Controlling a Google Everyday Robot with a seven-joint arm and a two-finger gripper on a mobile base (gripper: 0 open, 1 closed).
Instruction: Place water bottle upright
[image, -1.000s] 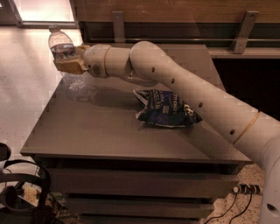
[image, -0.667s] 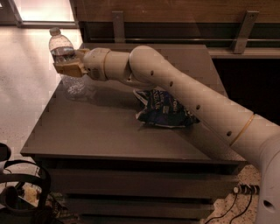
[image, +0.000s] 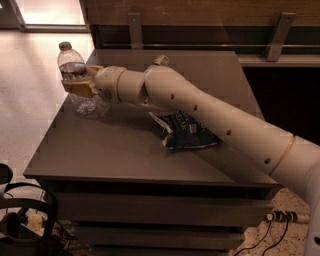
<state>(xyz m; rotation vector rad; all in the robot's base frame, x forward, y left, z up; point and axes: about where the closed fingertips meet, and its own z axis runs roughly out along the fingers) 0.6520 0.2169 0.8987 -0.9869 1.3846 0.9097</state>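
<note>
Since the feed is steady, here's my rundown from the front of the scene to the back. Closest to me is the front edge of the tabletop (image: 125, 172), with some black cabling (image: 20, 220) down on the floor at lower left. The arm (image: 225, 130) comes in from the lower right and stretches diagonally across the top, nearly straight, passing over a crumpled blue-and-white snack bag (image: 192, 134). I can't tell if it brushes the bag.

Further along, the wrist is about level and turned so the gripper (image: 75, 82) meets its target from the side, out at the far-left corner. The tan fingers (image: 82, 89) are closed around the middle of the water bottle (image: 72, 67), right about where the label band sits.

The bottle is cap-up and close to vertical, with the top leaning a touch to the left. Its base is down at tabletop level near the left edge, but I can't tell if it's actually resting there.

My read is that the mid-body side grip is deliberate, since it leaves the base free to land flat. That corner is tight though, so a sloppy release could tip it off.

Behind the elbow a small silvery object (image: 160, 60) peeks out, mostly hidden.
</note>
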